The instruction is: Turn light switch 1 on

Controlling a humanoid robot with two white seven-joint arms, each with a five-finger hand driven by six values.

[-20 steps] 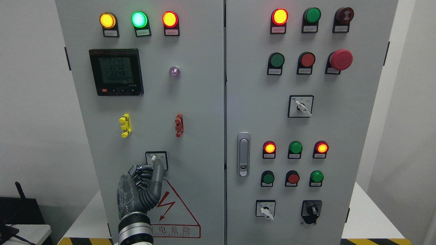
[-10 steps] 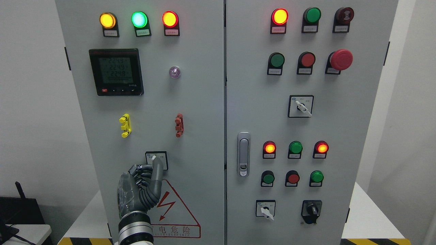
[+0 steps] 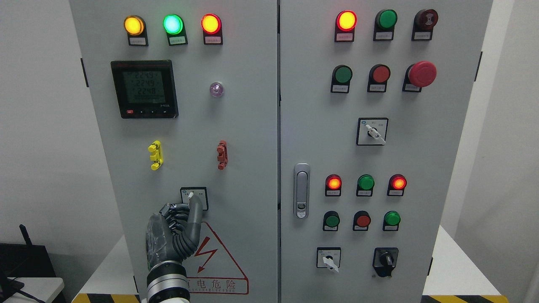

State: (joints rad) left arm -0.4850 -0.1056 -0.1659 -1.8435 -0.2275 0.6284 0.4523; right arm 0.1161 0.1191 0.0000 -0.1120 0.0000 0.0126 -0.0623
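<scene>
**Thumb on the selector, lamp not yet answering**

The light switch (image 3: 193, 198) sits low on the left cabinet door (image 3: 244, 139), a small square plate with a pale knob, just above the lightning warning triangle (image 3: 214, 256). My left hand (image 3: 174, 235) comes up from the bottom edge beneath it. Its thumb (image 3: 193, 216) is stretched upward with the tip against the knob, while the other fingers are curled tight into the palm; it grips nothing, it only presses.

I judge the turn as not finished: the knob's pale lever leans up and to the left, and the small clear lamp (image 3: 216, 89) higher on the same door looks dim, though I cannot be sure that lamp belongs to this switch.

What worries me is a slip. One thumb tip on a short lever has little purchase, so if I push sideways too flatly it could slide off onto the plate and leave the switch where it is. Pressing too hard inward would just jam the thumb against the door without rotating anything.

The thumb covers the lower half of the plate, so I cannot read the knob's exact position. The position labels are too small to make out, as is the meter (image 3: 144, 89) reading. My right hand is out of view.
</scene>
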